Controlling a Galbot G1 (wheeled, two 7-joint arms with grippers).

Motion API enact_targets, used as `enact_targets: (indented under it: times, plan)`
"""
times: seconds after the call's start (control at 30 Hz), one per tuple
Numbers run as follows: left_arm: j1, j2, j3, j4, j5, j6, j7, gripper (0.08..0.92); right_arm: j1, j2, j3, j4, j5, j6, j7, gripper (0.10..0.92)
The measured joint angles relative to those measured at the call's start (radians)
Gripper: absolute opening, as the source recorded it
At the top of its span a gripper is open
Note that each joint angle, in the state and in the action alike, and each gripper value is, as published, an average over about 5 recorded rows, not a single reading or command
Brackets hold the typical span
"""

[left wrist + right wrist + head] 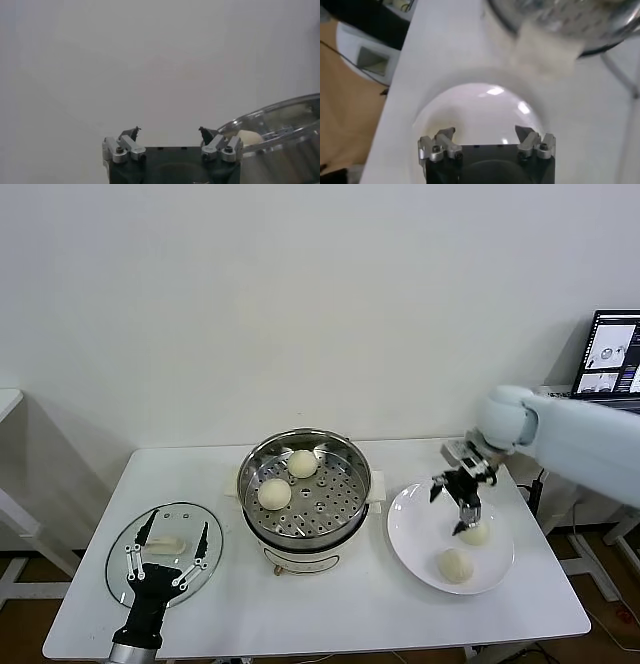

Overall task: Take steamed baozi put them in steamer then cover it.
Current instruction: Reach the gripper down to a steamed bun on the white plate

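— Nearest the head camera, what is there?

— Black, with silver links, the left gripper sits at the table's front left, fingers spread wide, over the round clear glass cover with a metal rim and a cream-white bar handle. That cover lies flat on the white rectangular table, left of the pot and apart from it. The left wrist view shows the same spread fingers, nothing between them.

— And the buns, how many?

— 4 small round cream-white steamed baozi. 2 lie on the perforated tray inside the round shiny stainless-steel steamer with a white base: 1 toward the back, 1 nearer the front left. The other 2 lie on the flat round white plate to the steamer's right: 1 farther back, 1 nearer the front.

— Where is the right gripper?

— The right gripper hangs over the plate, its fingers parted, empty, 1 tip right at the farther bun. Whether it touches, I cannot tell. From its wrist camera the fingers stand apart over the bare plate.

— Any writing?

— None readable. 1 dark laptop screen glows at the far right; its contents are too small to read.
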Motion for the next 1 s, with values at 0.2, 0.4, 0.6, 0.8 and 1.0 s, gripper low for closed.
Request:
enact_targets:
  times: [0.2, 0.4, 0.6, 0.8, 1.0]
  plan:
    - [0.005, -0.005, -0.001, 0.002, 0.006, -0.001, 0.0, 0.823, -0.106, -0.016, 0.054, -0.02, -0.054, 0.004, 0.019, 0.823]
    - [0.009, -0.008, 0.0, 0.002, 0.009, -0.002, -0.001, 0.823, -0.176, -0.018, 0.085, -0.033, -0.084, 0.005, 0.033, 0.823]
    - [0.01, -0.01, 0.0, 0.006, 0.01, -0.004, -0.001, 0.823, -0.223, -0.017, 0.104, -0.044, -0.104, 0.004, 0.046, 0.821]
    - [0.01, -0.011, -0.001, 0.008, 0.011, -0.005, -0.001, 0.823, -0.247, -0.018, 0.112, -0.047, -0.12, 0.002, 0.058, 0.752]
    - [0.007, -0.011, -0.002, 0.012, 0.011, -0.006, -0.002, 0.823, -0.258, -0.024, 0.12, -0.04, -0.126, -0.001, 0.073, 0.675]
